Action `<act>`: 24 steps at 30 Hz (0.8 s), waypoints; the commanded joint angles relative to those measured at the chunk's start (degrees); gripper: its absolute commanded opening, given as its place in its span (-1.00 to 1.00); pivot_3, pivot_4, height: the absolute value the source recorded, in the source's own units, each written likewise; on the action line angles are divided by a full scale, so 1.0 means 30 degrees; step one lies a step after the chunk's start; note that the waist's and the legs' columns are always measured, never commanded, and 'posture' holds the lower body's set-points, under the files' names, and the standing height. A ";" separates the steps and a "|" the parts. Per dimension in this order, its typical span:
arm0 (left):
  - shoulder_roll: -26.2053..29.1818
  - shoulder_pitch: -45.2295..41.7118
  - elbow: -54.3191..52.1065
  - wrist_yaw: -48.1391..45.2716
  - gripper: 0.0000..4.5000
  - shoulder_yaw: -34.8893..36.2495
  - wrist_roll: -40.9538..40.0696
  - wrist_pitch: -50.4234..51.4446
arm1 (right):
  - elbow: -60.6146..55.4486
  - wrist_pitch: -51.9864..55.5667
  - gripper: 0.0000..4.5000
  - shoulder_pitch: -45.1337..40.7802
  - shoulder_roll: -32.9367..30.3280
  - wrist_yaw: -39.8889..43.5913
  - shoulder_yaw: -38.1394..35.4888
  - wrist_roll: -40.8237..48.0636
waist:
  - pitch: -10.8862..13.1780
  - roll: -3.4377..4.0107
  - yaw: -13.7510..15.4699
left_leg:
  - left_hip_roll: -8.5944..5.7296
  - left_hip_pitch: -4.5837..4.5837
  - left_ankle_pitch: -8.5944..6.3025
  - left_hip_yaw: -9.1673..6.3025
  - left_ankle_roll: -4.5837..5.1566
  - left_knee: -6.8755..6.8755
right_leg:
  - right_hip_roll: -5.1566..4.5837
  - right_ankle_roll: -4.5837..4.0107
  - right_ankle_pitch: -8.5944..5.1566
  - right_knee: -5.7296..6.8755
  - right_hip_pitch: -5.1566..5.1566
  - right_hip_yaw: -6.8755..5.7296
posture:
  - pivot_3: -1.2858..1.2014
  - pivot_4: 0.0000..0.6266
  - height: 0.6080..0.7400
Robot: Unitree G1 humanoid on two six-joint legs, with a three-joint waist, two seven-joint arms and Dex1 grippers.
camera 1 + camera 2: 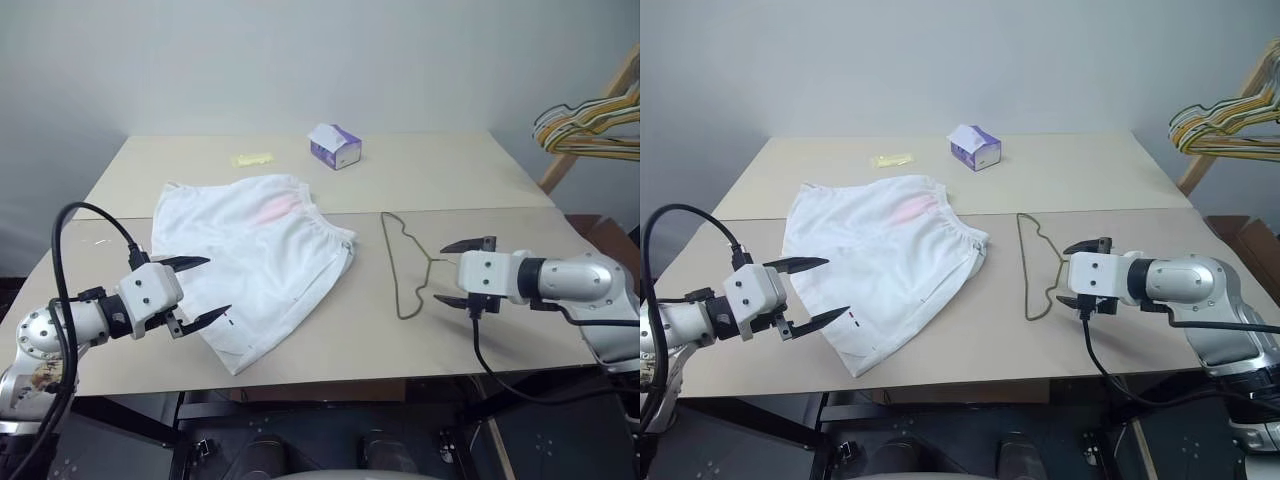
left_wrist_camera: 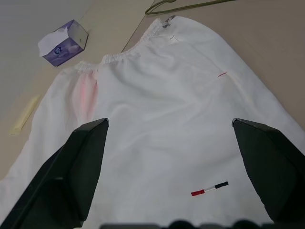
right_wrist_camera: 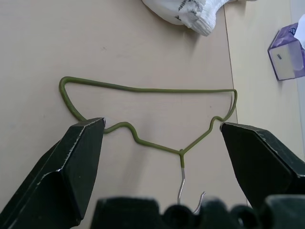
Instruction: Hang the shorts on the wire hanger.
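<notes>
The white shorts point(image 1: 255, 260) lie flat on the table, elastic waistband to the right, with a faint pink patch and a small red and black mark point(image 2: 209, 189) near the front hem. My left gripper point(image 1: 200, 290) hovers open at the shorts' front left edge, nothing between its fingers. The olive wire hanger point(image 1: 400, 265) lies flat to the right of the shorts, its hook point(image 3: 188, 191) pointing toward my right gripper point(image 1: 470, 272). That gripper is open just right of the hook, apart from it.
A purple and white tissue box point(image 1: 335, 146) stands at the back of the table, with a yellow slip point(image 1: 252, 158) to its left. Bunched coloured hangers point(image 1: 590, 125) hang on a wooden rack at the far right. The table's front edge runs just below both grippers.
</notes>
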 commanded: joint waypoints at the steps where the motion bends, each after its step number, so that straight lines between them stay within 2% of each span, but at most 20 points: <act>1: 0.0275 -0.0108 -0.0501 0.0212 1.00 0.0728 -0.0281 0.0120 | -0.0285 -0.0252 1.00 -0.0278 -0.0024 0.0005 -0.0214 0.0126 | 0.0000 0.0000 0.0052 | 0.0000 0.0000 0.0000 0.0000 0.0000 0.0000 | 0.0000 -0.0001 0.0000 0.0000 -0.0001 0.0000 | 0.13 -1.00 1.00; 13: 0.0469 -0.0030 -0.0880 0.0169 1.00 0.0415 -0.0183 0.1055 | -0.0232 -0.0158 1.00 -0.0493 0.0088 -0.0075 0.0049 0.0110 | 0.0000 -0.0001 0.0159 | 0.0000 0.0000 0.0000 -0.0001 0.0000 0.0001 | 0.0000 0.0000 0.0000 0.0000 -0.0001 -0.0002 | 0.13 -1.00 1.00; 20: 0.1605 0.0886 -0.1259 -0.2351 1.00 0.0538 -0.2193 0.2906 | -0.0311 -0.0018 1.00 -0.0614 0.0370 -0.0187 0.0253 0.0032 | 0.0001 0.0000 0.0087 | 0.0002 -0.0005 0.0000 0.0005 0.0000 -0.0002 | 0.0001 0.0001 -0.0003 0.0000 -0.0014 0.0002 | 0.11 -1.00 1.00; 24: 0.2207 0.1896 -0.0717 -0.3910 1.00 -0.0548 -0.1655 0.2236 | -0.0680 0.0129 1.00 -0.0117 0.0452 -0.0475 0.0172 -0.0059 | 0.0003 0.0005 0.0079 | 0.0006 -0.0009 0.0000 0.0012 0.0000 -0.0009 | 0.0001 -0.0005 -0.0010 0.0000 -0.0027 0.0002 | 0.10 -1.00 1.00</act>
